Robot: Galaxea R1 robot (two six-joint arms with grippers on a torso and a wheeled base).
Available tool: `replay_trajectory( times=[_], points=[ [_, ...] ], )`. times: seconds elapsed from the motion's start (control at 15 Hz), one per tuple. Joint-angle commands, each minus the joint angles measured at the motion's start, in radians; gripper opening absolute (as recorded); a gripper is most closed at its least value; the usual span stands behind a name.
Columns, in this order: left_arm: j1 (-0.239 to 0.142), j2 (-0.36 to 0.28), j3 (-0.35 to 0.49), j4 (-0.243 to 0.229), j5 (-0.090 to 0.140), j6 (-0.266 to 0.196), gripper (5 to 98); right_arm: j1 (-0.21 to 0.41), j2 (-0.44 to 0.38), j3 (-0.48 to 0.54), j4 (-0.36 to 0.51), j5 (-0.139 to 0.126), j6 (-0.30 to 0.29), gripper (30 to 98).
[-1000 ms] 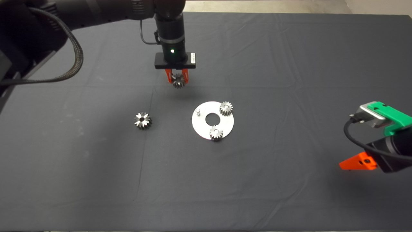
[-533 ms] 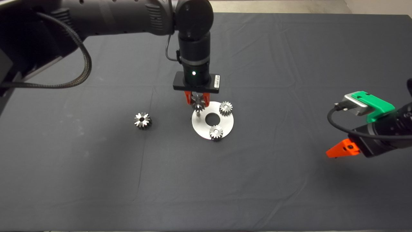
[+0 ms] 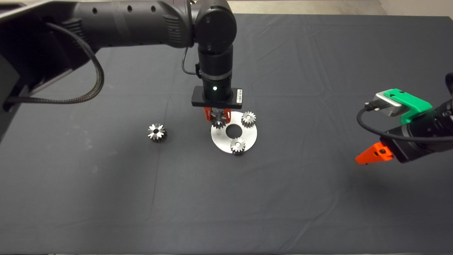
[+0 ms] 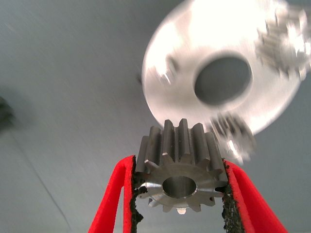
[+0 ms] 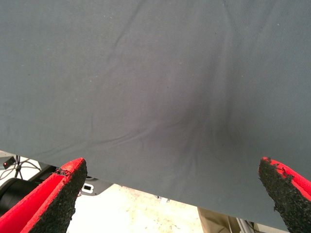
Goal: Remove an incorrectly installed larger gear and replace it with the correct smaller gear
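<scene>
The left gripper (image 3: 217,118) hangs over the far-left edge of a round silver plate (image 3: 247,136) in the middle of the dark mat (image 3: 300,194), its arm reaching in from the left and pointing straight down. Its two red fingers (image 4: 114,194) are closed narrowly on the smaller gear (image 4: 181,172), the black pads pressing the teeth on opposite sides so that the bore faces the wrist camera. In the head view the smaller gear (image 3: 218,120) sits between the finger tips right at the plate's left rim; whether it touches the plate cannot be told.

The plate has a large round hole in its centre and carries two other small gears: one (image 3: 248,119) at its far right edge and one (image 3: 238,145) at its near edge. In the left wrist view the plate (image 4: 180,58) shows blurred beyond the held gear, with a short peg (image 4: 165,75) standing up near its rim.

The larger gear (image 3: 156,132) lies flat on the mat, well apart from the plate, off to the left, with its dark centre hole facing up and nothing touching it.

The right gripper (image 3: 371,156) waits near the right edge of the mat, away from all the gears. Its fingers (image 5: 53,194) are spread wide with nothing between them, and past them only bare mat and a strip of floor beyond its edge show
</scene>
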Motion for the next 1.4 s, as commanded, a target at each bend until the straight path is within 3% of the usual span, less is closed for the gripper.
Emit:
replay_trajectory(
  times=[0.0, 0.2, 0.4, 0.8, 1.33],
  points=[
    [-0.016, 0.024, -0.037, 0.019, 0.008, 0.009, 31.4, 0.031, 0.002, 0.015, 0.049, -0.089, 0.005, 93.4],
    [-0.016, 0.069, -0.15, 0.006, 0.032, 0.099, 31.4, 0.032, 0.006, 0.027, 0.049, -0.089, 0.019, 93.4],
    [-0.017, 0.07, -0.173, -0.054, 0.038, 0.13, 31.3, 0.03, -0.004, 0.048, 0.049, -0.089, 0.027, 93.4],
    [-0.014, 0.069, -0.188, -0.062, 0.043, 0.134, 31.1, 0.031, -0.015, 0.059, 0.05, -0.091, 0.028, 93.4],
    [0.075, 0.066, -0.196, -0.028, 0.042, 0.131, 31.1, 0.096, -0.034, 0.064, 0.104, -0.092, 0.028, 93.4]
  ],
)
